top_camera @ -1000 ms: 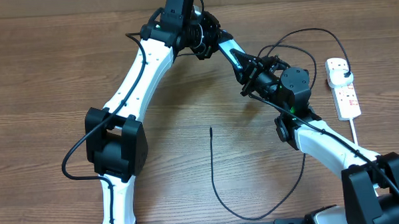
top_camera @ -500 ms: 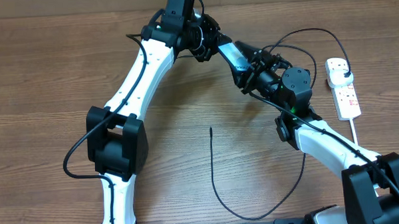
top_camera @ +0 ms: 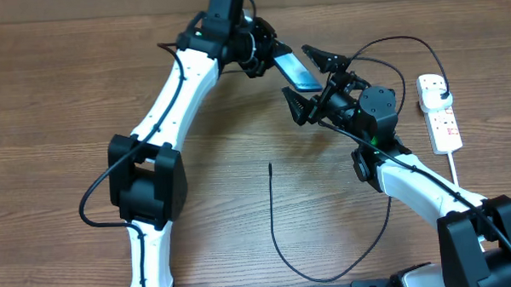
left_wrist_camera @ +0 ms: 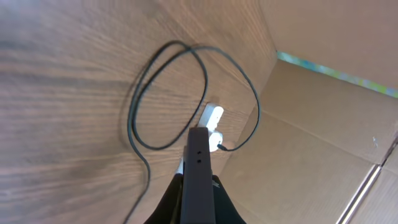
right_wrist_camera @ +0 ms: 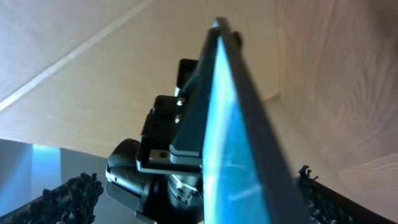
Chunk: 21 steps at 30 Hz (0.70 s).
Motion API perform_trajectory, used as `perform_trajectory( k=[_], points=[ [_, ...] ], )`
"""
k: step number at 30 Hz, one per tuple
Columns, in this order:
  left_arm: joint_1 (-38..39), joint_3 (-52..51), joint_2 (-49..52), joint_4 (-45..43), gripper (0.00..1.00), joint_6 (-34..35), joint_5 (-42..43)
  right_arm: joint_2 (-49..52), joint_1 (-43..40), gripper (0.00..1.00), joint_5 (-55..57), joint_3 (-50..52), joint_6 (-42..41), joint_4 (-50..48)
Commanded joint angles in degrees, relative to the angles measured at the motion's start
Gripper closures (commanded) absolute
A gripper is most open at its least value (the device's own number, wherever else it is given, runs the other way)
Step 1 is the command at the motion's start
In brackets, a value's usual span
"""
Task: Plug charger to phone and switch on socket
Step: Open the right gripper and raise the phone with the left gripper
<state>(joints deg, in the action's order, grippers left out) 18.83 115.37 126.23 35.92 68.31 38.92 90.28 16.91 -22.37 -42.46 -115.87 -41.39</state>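
The phone [top_camera: 296, 70], blue screen up, hangs tilted above the table with my left gripper [top_camera: 268, 54] shut on its far end. In the left wrist view the phone [left_wrist_camera: 198, 174] shows edge-on between the fingers. My right gripper [top_camera: 309, 80] stands open, one finger on each side of the phone's near end, apart from it. The right wrist view shows the phone as a narrow slanted strip in the middle, with the left gripper [right_wrist_camera: 163, 155] behind it. The socket [top_camera: 439, 113] lies at the right edge, the charger's plug head [top_camera: 442, 90] in it. The charger's connector tip [top_camera: 270, 167] lies loose on the table.
The charger's black cable loops [top_camera: 397, 45] behind the right gripper and curves along the table's front [top_camera: 315, 276]. A cardboard wall [left_wrist_camera: 323, 143] stands behind the socket [left_wrist_camera: 212, 118]. The thick white cord [top_camera: 453, 166] runs from the socket toward the front.
My right gripper has opened wide and let go of the phone. The left gripper, still holding the phone, has shifted it slightly to the left.
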Motion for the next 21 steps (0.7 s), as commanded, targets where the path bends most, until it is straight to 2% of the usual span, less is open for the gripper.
perform_trajectory(
  k=[1, 7, 12, 15, 18, 21],
  points=[
    [-4.39, 0.11, -0.22, -0.61, 0.96, -9.73, 4.9, -0.57, -1.03, 0.0, -4.11, -1.01, 1.29, -0.07],
    [-12.52, 0.11, -0.22, 1.99, 0.96, -23.5, 17.27, -0.57, -4.13, 0.0, -13.94, -1.01, 12.9, -0.04],
    [-18.49, 0.11, -0.22, 4.24, 0.96, -39.89, 33.66, -0.57, -4.98, 0.0, -22.69, -1.01, 35.19, -0.09],
    [-20.46, 0.11, -0.22, 6.75, 0.96, -47.25, 40.0, -0.57, -4.98, 0.0, -25.18, -1.11, 41.92, -0.09],
    [-21.55, 0.11, -0.22, 8.7, 0.96, -50.6, 40.61, -0.57, -4.98, 0.0, -27.08, -2.08, 45.18, 1.22],
    [-22.1, 0.11, -0.22, 8.87, 0.96, -50.82, 40.39, -0.57, -4.98, 0.01, -27.39, -5.22, 50.34, 9.86]
  ],
)
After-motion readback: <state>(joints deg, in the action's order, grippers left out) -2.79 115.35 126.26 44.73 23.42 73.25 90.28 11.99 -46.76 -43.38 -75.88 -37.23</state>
